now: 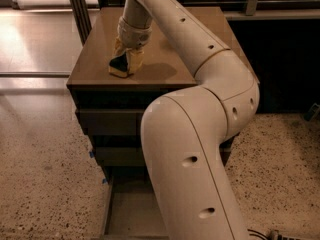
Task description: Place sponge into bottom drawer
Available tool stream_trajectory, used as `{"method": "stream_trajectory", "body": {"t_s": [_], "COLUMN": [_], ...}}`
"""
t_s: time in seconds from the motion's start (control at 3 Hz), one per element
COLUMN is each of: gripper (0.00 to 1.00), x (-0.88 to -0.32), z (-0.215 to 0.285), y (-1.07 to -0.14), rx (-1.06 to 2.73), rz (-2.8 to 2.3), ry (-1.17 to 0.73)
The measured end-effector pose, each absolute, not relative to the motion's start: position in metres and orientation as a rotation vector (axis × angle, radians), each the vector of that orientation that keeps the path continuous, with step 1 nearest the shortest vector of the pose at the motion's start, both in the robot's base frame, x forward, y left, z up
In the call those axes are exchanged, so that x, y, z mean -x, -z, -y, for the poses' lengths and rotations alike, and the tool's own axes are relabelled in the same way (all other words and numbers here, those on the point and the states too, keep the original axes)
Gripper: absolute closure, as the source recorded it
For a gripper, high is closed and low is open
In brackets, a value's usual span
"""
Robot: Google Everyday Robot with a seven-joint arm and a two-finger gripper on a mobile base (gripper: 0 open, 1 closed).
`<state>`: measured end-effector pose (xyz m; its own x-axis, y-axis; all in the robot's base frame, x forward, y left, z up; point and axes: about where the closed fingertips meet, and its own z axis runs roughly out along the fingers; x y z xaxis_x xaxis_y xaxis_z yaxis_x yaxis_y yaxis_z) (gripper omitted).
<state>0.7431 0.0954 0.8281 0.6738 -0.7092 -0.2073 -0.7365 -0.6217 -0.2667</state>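
A speckled stone floor spreads around a brown cabinet, whose flat top fills the upper part of the view. My gripper stands on that top toward eleven o'clock, near the front left edge, pointing down at a slight tilt. My jaws are clenched on the sponge, its dark scrub face showing between my yellow pads. Whether its foam underside rests on the wood or hangs just clear of it, I cannot tell from this angle.

I judge this to be the pickup step: grasp made, carry not yet begun. The bottom drawer stands pulled out at six o'clock, well below and apart from my load, its floor partly hidden by my own arm. Next I should lift clear, swing out past the front edge, then descend past the two closed drawers.

My arm rises from five o'clock, bends sharply at three, and stretches back across the top to the wrist.
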Motion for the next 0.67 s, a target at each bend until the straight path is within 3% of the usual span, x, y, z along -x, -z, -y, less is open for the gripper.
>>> {"method": "stream_trajectory", "body": {"t_s": [0.67], "gripper": [1.00], "x": [-0.669], "z": [-0.083], "y": [-0.907], "rx": [2.433], "rz": [-1.072], "ry": [-0.235]}}
